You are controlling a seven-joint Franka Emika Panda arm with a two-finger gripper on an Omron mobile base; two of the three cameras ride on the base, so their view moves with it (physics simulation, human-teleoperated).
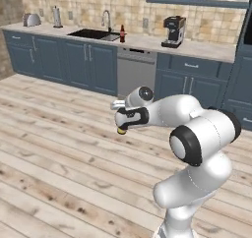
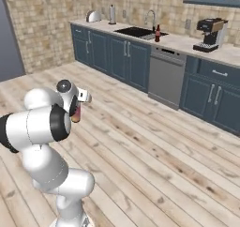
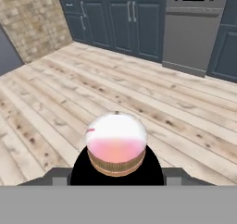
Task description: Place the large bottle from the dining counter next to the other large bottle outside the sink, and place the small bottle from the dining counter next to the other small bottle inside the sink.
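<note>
My gripper (image 1: 124, 120) is shut on the large bottle (image 3: 116, 142), carried over the wooden floor well short of the wall counter. In the hand view the bottle shows end-on, white fading to pink with a tan ribbed band, between the dark fingers (image 3: 78, 170). Its yellowish end (image 1: 120, 131) pokes out below the hand; from the right it shows pink-red (image 2: 76, 113). The black sink (image 1: 93, 34) (image 2: 136, 31) with its curved tap lies far ahead. A dark bottle with a red top (image 1: 122, 34) (image 2: 157, 34) stands on the counter just right of the basin. The small bottle and the dining counter are out of view.
Blue cabinets and a grey dishwasher (image 1: 136, 72) (image 2: 166, 78) line the wall under the counter. A coffee machine (image 1: 173, 31) (image 2: 209, 34) stands right of the sink, a toaster (image 1: 32, 19) and a paper towel holder to its left. Open plank floor lies between me and the cabinets.
</note>
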